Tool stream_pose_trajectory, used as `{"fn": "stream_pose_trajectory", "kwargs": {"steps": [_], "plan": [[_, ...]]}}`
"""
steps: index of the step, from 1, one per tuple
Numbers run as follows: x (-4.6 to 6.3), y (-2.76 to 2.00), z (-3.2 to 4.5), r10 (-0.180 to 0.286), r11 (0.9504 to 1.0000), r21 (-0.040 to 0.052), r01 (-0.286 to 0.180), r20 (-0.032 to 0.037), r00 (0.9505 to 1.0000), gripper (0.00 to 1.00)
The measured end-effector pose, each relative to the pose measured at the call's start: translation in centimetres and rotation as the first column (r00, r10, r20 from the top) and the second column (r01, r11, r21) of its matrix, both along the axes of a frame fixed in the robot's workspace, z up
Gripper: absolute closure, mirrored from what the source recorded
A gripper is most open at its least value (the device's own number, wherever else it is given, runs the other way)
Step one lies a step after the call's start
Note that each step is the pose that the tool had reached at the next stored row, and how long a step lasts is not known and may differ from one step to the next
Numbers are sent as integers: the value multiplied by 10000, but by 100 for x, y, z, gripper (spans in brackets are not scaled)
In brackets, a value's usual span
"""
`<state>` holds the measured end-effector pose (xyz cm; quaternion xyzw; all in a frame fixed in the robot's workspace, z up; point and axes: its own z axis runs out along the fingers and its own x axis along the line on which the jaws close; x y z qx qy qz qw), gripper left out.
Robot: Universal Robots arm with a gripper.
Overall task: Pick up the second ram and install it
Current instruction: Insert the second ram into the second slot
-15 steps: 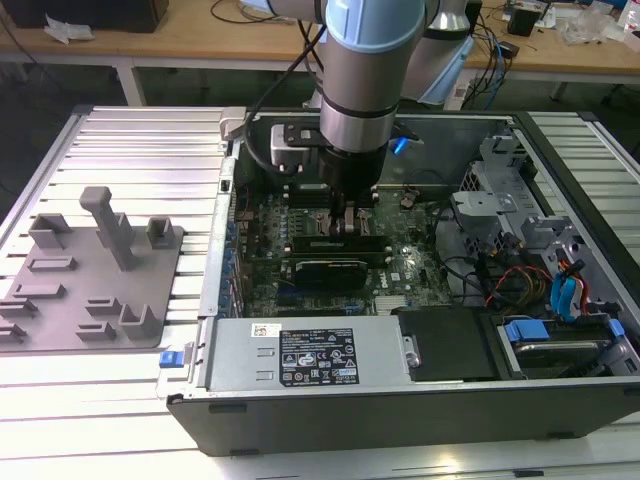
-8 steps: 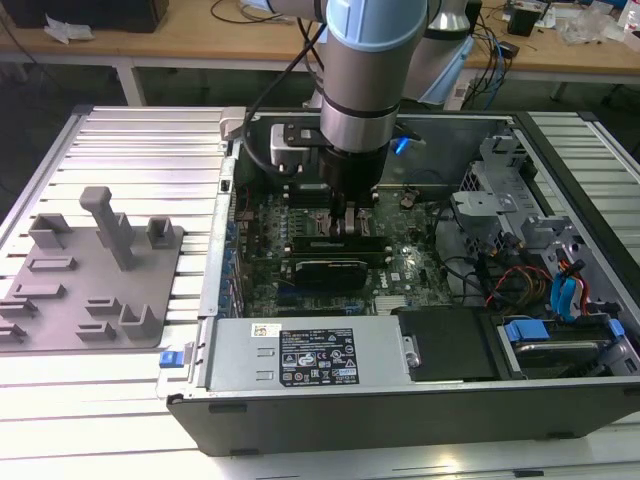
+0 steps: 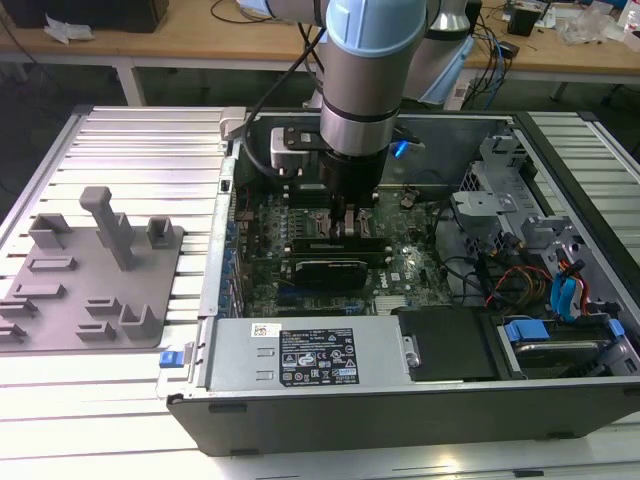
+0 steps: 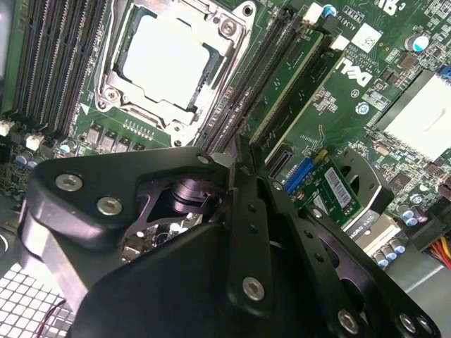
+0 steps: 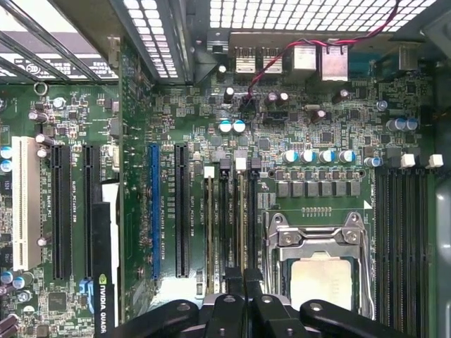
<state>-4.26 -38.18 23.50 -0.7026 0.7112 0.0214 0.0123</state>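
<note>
The black end effector (image 5: 243, 276) is hanging low inside the open black computer case (image 3: 400, 420), its fingers pressed together over the memory slots beside the silver-lidded CPU socket (image 5: 320, 278); the second ram (image 5: 239, 218), a long narrow green circuit-board stick seen edge-on as a thin pale strip, is standing in the slot running straight out from the fingertips; whether the fingers are pinching its top edge I cannot tell; another green memory stick (image 4: 290, 88) is sitting upright one dark slot over, with a blue expansion slot (image 5: 155, 211) lying beyond; in the exterior view the grey robot arm (image 3: 360, 70) is reaching down to the slots, a silver power supply box (image 3: 300, 355) is lining the near wall, and a grey moulded fixture tray (image 3: 90, 275) is resting on the ribbed metal counter (image 3: 150, 140) at the exterior view's left.
</note>
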Motion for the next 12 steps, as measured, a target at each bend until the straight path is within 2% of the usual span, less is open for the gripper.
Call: {"fn": "stream_pose_trajectory", "kwargs": {"steps": [3,5,7,9,12], "plan": [[0,1,-3,6,10000,7,-6,3,10000,91],[1,1,30,48,10000,10,-48,5,10000,91],[1,-2,32,62,10000,11,-62,3,10000,91],[1,-4,31,89,9999,50,-89,5,10000,91],[-1,-14,24,102,9999,60,-102,5,9999,91]]}}
